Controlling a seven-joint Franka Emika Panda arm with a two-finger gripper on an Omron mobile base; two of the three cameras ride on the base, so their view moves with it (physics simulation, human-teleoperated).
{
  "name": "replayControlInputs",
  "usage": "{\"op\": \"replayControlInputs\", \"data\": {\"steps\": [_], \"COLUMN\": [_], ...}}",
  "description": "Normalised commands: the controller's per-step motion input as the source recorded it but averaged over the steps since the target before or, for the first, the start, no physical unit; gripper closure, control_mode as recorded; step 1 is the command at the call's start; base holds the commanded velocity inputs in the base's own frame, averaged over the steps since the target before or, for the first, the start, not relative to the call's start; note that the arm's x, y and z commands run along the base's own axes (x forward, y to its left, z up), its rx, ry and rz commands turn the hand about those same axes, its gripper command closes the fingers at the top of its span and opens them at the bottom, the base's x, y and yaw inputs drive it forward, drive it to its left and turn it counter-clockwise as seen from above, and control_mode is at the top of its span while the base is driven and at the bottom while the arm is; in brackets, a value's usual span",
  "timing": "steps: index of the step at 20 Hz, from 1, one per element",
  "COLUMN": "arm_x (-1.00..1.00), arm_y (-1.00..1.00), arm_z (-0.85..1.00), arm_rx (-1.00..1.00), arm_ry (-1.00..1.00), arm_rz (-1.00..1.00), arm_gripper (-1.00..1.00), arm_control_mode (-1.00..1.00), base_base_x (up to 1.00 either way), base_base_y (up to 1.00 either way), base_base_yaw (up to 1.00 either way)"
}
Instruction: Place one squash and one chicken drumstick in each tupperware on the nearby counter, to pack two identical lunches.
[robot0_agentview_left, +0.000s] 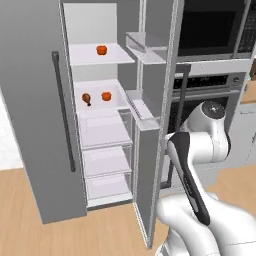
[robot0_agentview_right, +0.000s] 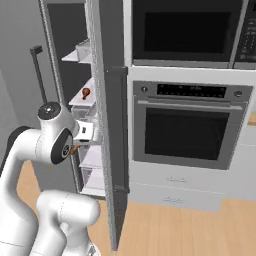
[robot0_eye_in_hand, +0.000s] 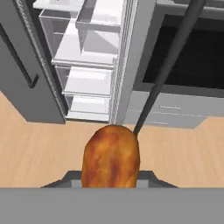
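Gripper (robot0_eye_in_hand: 111, 181): clamped on a plump brown-orange chicken drumstick (robot0_eye_in_hand: 111, 158), held outside the tall grey fridge (robot0_agentview_left: 30, 110) for carrying to a container.
Fridge shelves: second brown drumstick (robot0_agentview_left: 86, 98) beside one glossy orange-red squash (robot0_agentview_left: 106, 96); another squash (robot0_agentview_left: 101, 49) one shelf higher.
Fridge door (robot0_agentview_left: 152, 165): open, giving reach.
Containers: unseen.

The held chicken drumstick (robot0_eye_in_hand: 111, 156) hides the fingertips (its thin end unseen).
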Motion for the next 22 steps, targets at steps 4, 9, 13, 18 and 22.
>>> {"op": "replayControlInputs", "data": {"steps": [4,9,13,18,22], "arm_x": [0.0,0.0,0.0,0.0,0.0], "arm_y": [0.0,0.0,0.0,0.0,0.0], "arm_z": [0.0,0.0,0.0,0.0,0.0], "arm_rx": [0.0,0.0,0.0,0.0,0.0], "arm_ry": [0.0,0.0,0.0,0.0,0.0], "arm_rz": [0.0,0.0,0.0,0.0,0.0], "arm_gripper": [1.0,1.0,1.0,1.0,1.0], "arm_control_mode": [1.0,1.0,1.0,1.0,1.0], "base_base_x": [0.0,0.0,0.13,0.54,0.98], "base_base_y": [-1.0,-1.0,-0.95,-0.73,-0.38], "base_base_yaw": [-0.29,-0.39,-0.4,-0.37,-0.19]}}
